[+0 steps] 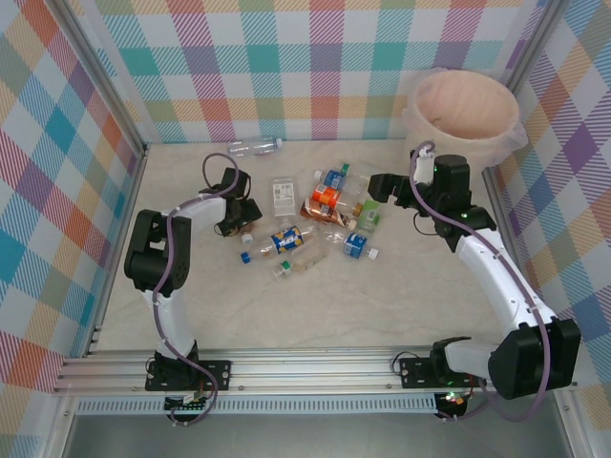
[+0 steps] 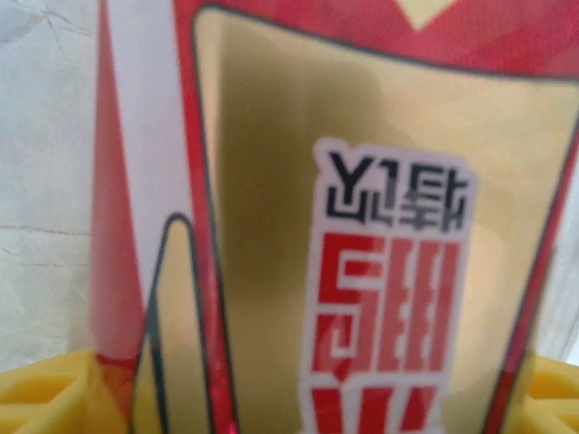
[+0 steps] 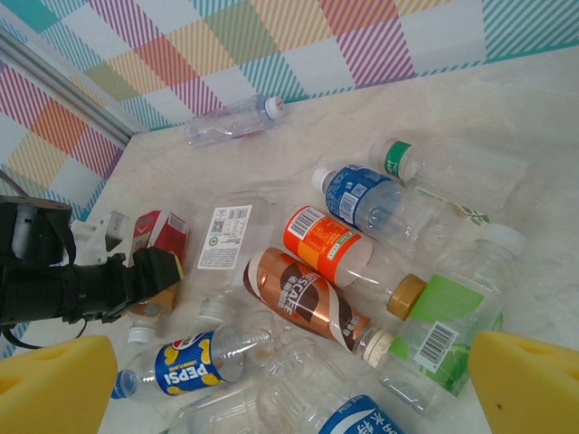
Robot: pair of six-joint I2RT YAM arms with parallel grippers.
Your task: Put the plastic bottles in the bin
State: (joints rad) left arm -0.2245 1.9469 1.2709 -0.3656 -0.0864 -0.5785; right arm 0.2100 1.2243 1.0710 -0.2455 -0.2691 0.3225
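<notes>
On the left of the desk [image 1: 382, 305] the left fingers [image 1: 234, 218] are lowered over a red-labelled bottle [image 2: 362, 226]. Their yellow pads [image 2: 45, 393] stand on either side of its red and gold label, right at its edges, but I cannot tell whether they press it yet. Just beyond, a clear bottle [image 1: 256, 146] lies alone on its side against the far wall. The rest of the plastic bottles lie in a loose heap mid-desk, all on their sides. They include a Pepsi bottle [image 1: 289, 239] nearest the left arm, an orange-labelled bottle [image 1: 325, 198] beside a brown one [image 3: 303, 294], a blue-labelled bottle [image 1: 334, 178] behind them and a green-labelled bottle [image 1: 369, 215] on the heap's right edge. The right fingers [image 1: 377, 188] hang spread wide and empty just right of the heap. The bin [image 1: 477, 151] stands upright in the far right corner, apart from every bottle.
</notes>
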